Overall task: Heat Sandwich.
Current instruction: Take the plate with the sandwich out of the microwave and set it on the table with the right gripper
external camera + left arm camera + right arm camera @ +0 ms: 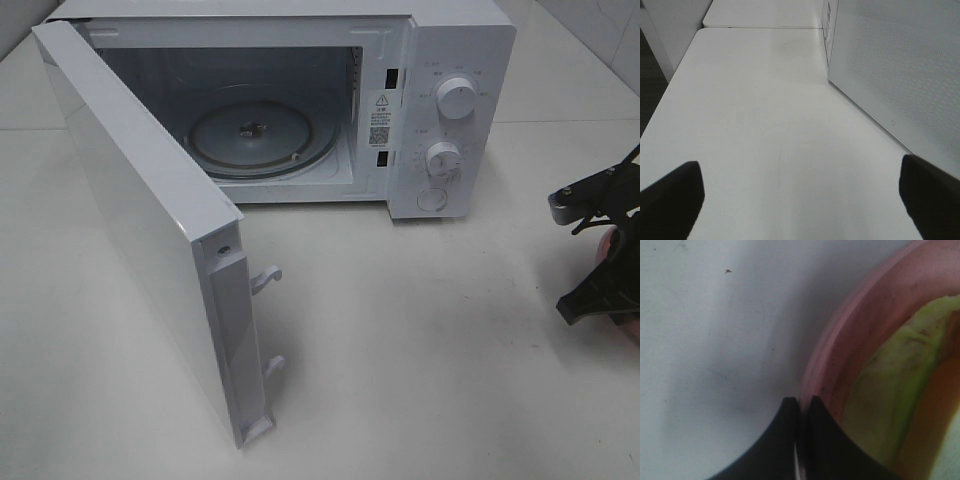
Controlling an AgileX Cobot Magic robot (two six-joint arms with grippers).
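The sandwich (pixel 890 400) shows only as green and orange filling, lying on a round pink plate (pixel 860 335). My right gripper (pixel 800 401) is shut, its two black tips pinched together on the plate's near rim. From the exterior high view this gripper (pixel 598 255) sits at the far right edge of the table, with only slivers of pink plate (pixel 609 243) showing behind it; the sandwich is out of that frame. My left gripper (pixel 800 165) is open wide over bare table, nothing between its fingers (pixel 670 200).
A white microwave (pixel 455 60) stands at the back with its door (pixel 150 220) swung wide open toward the front left. A glass turntable (pixel 260 135) lies inside. The door's outer face (pixel 900 75) is beside my left gripper. White table (pixel 420 350) lies in front.
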